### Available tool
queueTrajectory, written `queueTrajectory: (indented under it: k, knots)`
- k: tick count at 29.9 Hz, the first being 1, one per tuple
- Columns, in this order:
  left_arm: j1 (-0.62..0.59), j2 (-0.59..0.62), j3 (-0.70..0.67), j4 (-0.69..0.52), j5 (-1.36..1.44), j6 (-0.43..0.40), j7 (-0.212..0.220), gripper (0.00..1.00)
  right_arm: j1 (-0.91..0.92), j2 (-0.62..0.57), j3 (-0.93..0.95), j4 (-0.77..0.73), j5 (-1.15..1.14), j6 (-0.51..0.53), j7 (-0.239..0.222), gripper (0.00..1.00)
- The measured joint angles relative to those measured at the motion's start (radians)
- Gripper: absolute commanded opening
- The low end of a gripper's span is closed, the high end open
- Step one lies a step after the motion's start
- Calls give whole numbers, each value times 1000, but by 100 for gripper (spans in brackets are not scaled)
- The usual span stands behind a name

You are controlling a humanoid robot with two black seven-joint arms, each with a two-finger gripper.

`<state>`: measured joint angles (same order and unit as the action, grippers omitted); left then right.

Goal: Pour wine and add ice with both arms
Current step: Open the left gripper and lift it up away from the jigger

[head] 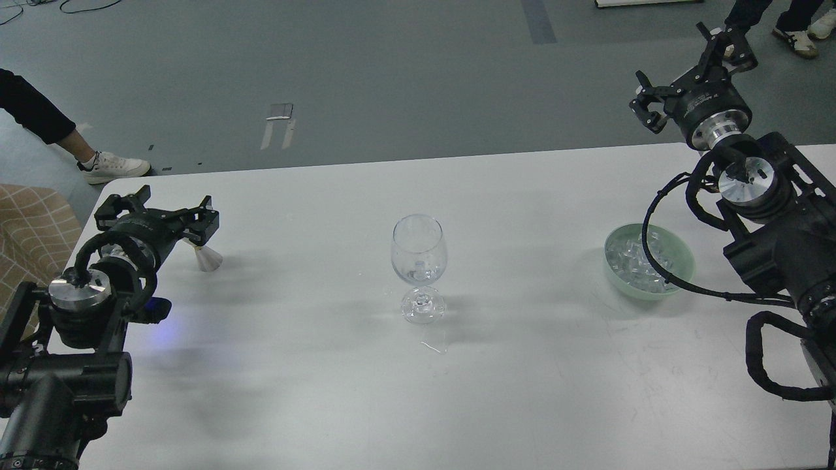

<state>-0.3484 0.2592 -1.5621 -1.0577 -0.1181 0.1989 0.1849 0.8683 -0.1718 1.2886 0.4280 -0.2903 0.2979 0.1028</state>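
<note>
The flat matte white desk shows faint grey scuffs and soft grey shadows. On it stands a clear, colourless stemmed wine glass. The shallow round pale green bowl holds clear, colourless glassy ice chunks. A small silvery-grey metal cone sits near the left edge. Both bulky jointed robot arms are black with shiny silver round joint caps and looped black cables: the left arm casts a blue glow on the desk, and the right arm ends in a black clawed tool. The floor is dull grey-green. At far left, tan fabric carries a pale check pattern.
</note>
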Motion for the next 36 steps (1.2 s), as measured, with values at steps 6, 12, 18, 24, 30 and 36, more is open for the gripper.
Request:
queueTrajectory:
  k: [6,12,18,24,30,36]
  knots:
    - [-11,41,11,-4,1,-28,9,97,-2,-1,0,2,0,0,0,100]
    - [6,122,35,-78,13,-208,7,97,-3,-2,0,2,2,3,0,100]
    - [-4,193,93,-97,138,-343,-83,98,-2,-2,1,3,2,3,0,100]
    - [-7,218,99,-97,367,-433,-177,98,-2,-19,1,14,3,9,0,100]
    - [-49,241,107,-77,441,-415,-170,98,-21,-37,0,53,3,12,0,100]
    - [-171,247,225,-4,444,-371,-179,98,-28,-40,1,63,3,12,4,100]
